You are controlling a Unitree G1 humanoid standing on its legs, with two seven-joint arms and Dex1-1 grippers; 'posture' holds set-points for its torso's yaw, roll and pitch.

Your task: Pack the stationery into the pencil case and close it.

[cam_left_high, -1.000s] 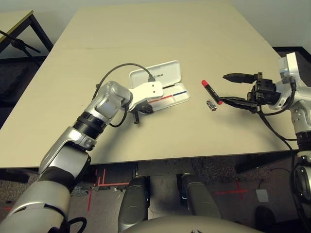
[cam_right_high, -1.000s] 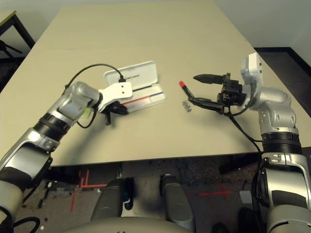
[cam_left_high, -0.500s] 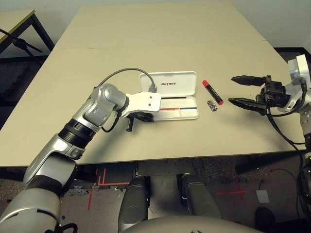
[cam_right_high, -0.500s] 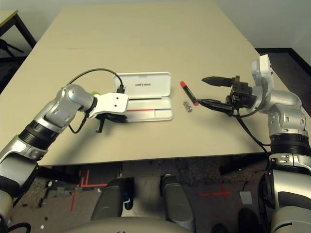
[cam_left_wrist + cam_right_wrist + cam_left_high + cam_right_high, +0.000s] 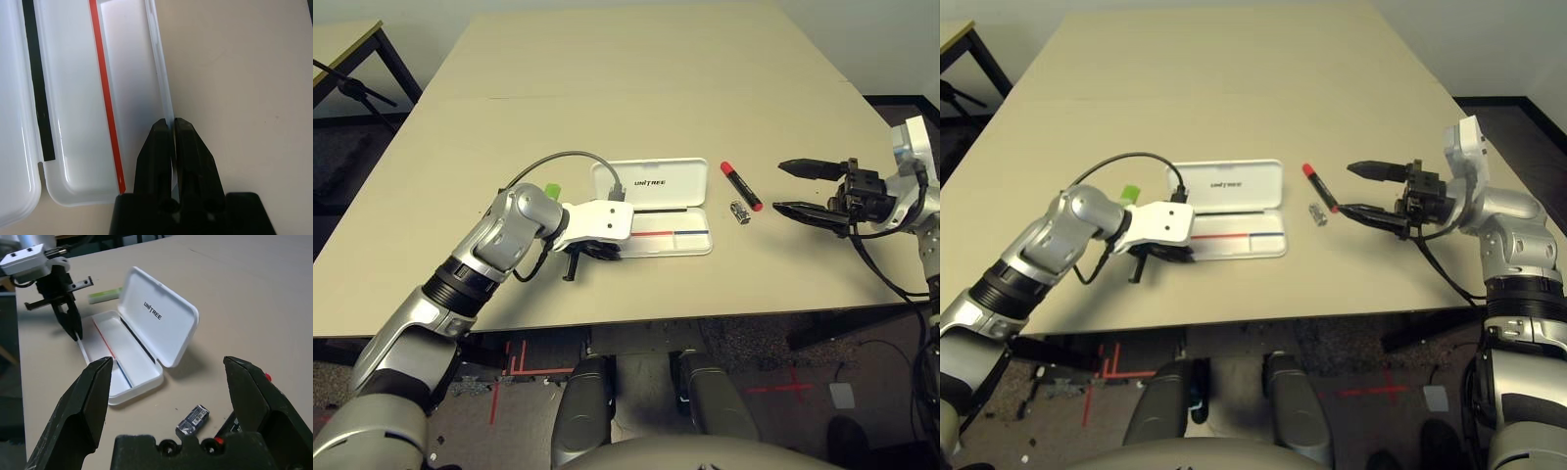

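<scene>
The white pencil case (image 5: 658, 184) lies open at the table's middle, its lid with black lettering tilted back and its tray (image 5: 127, 88) showing red and black stripes. My left gripper (image 5: 172, 125) is shut on the tray's thin front wall near its left end (image 5: 594, 251). A light-green bar (image 5: 551, 189) lies just left of the case, behind my left wrist. Right of the case lie the red marker (image 5: 741, 185) and a small block in a dark printed sleeve. My right gripper (image 5: 779, 186) hovers open a little right of the marker, holding nothing.
The tan table (image 5: 636, 78) runs wide and bare behind the case. A black cable (image 5: 543, 162) loops over my left wrist. A dark table frame (image 5: 372, 59) stands at the far left, beyond the table's edge.
My left gripper has swung the case from a slant to square with the table's front edge and drawn it nearer. The right gripper has pulled back to the right, away from the marker.
</scene>
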